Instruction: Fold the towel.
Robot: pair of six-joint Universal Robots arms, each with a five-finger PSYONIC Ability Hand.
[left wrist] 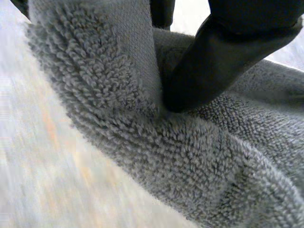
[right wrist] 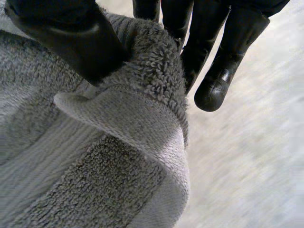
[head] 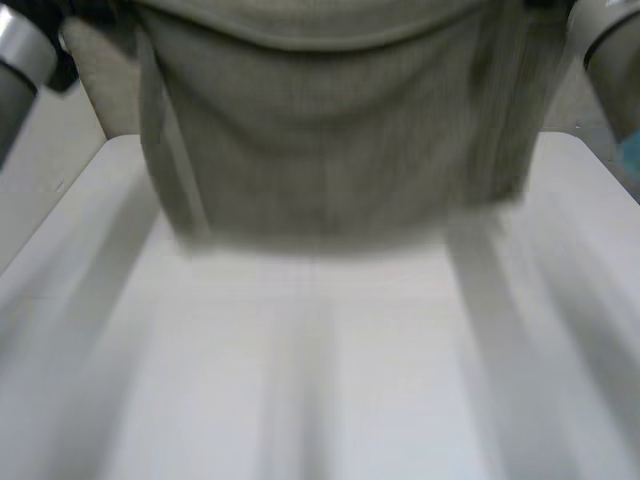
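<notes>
1. Clamped on the towel by thumb against fingers, at its upper edge: left hand toward one end, right hand at the other corner.
2. Hanging spread between both arms, lower edge over the table.
3. Hold both pinches firm and level; lower evenly so the bottom edge lands straight, with no skew.

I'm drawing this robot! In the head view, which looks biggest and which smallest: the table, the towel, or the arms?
1. table
2. towel
3. left arm and right arm: both just small bits at the corners, too alike to rank.
</notes>
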